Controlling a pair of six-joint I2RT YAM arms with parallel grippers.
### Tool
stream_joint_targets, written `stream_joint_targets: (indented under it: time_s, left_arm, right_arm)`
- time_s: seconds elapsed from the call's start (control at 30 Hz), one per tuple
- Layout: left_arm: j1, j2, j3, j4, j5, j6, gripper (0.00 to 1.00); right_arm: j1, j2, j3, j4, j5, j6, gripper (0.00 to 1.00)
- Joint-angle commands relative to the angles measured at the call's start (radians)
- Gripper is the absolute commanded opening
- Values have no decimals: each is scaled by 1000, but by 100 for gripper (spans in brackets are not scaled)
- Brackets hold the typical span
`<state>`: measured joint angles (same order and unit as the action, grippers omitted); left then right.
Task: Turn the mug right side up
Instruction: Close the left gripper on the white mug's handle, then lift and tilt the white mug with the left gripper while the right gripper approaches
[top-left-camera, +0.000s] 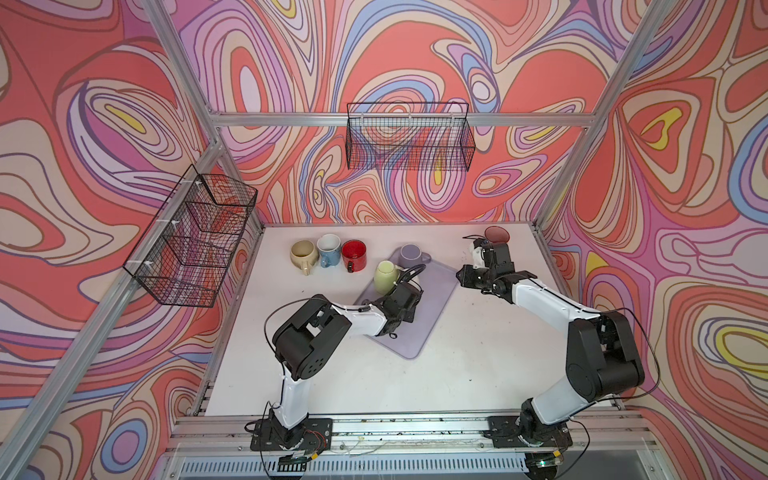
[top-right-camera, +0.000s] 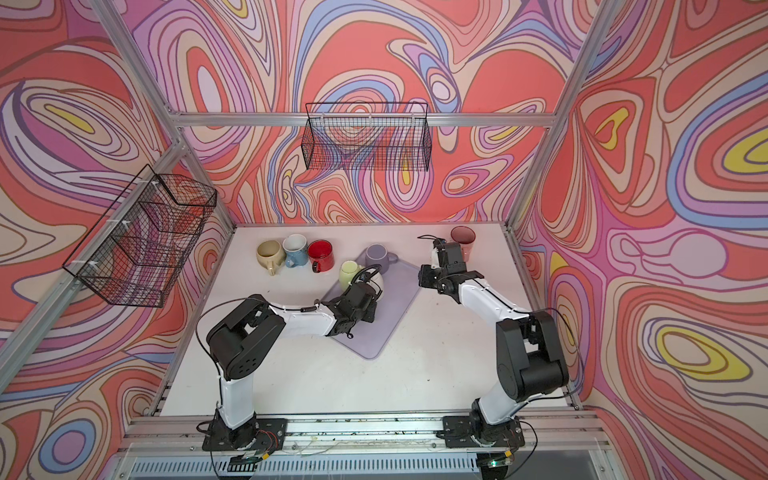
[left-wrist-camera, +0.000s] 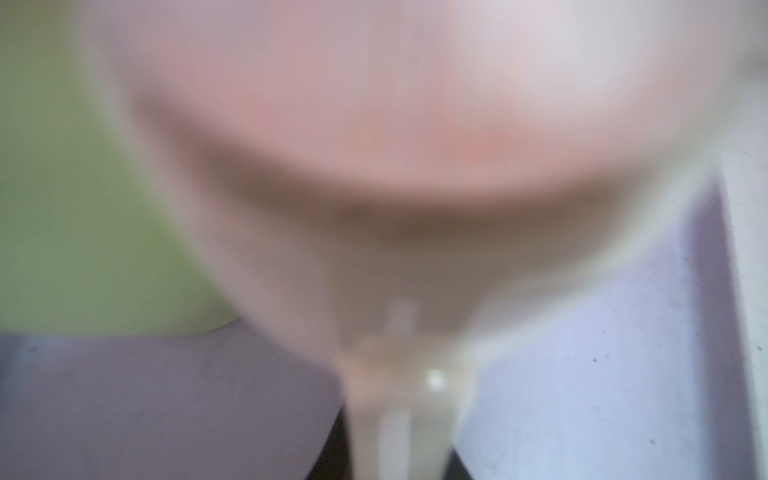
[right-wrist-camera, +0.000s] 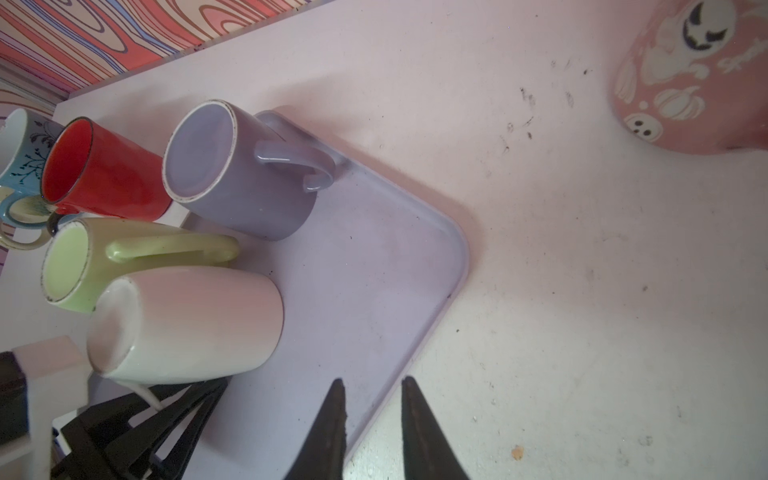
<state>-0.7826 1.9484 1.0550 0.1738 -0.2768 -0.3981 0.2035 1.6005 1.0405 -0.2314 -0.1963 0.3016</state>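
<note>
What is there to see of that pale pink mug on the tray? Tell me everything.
The pale pink mug looks like glossy ceramic, fading from pink to cream. It stands upside down on the lavender tray, base up, close beside the green mug. The left gripper is shut on its thin handle.

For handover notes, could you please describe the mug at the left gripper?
Find the lavender tray on the white table. Three inverted mugs stand at its far end. It is the pale pinkish-cream mug next to the green mug; that and the purple mug are pastel coloured.
</note>
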Motion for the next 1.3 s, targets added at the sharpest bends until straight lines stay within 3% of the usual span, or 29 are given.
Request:
stream_joint_targets:
  time_s: [0.0, 0.1, 0.3, 0.57, 0.83, 1.27]
  left_arm:
    - [2, -58, -6, -8, -15, 36, 8]
    - [3, -82, -18, 12, -3, 54, 0]
    - [24, -136, -48, 49, 64, 65, 0]
    - [35, -220, -62, 68, 217, 110, 0]
    - [109, -304, -112, 152, 432, 40, 0]
    - [183, -393, -83, 158, 682, 25, 0]
  right_arm:
    - [-3, -20, -14, 10, 7, 6, 24]
    - [-4, -22, -13, 9, 8, 5, 23]
    - [-3, -26, -14, 3, 10, 4, 23]
    - [-4, -30, -25, 4, 15, 3, 23]
    - [-26, -56, -45, 14, -13, 5, 22]
    - [-101, -160, -210, 306, -407, 32, 23]
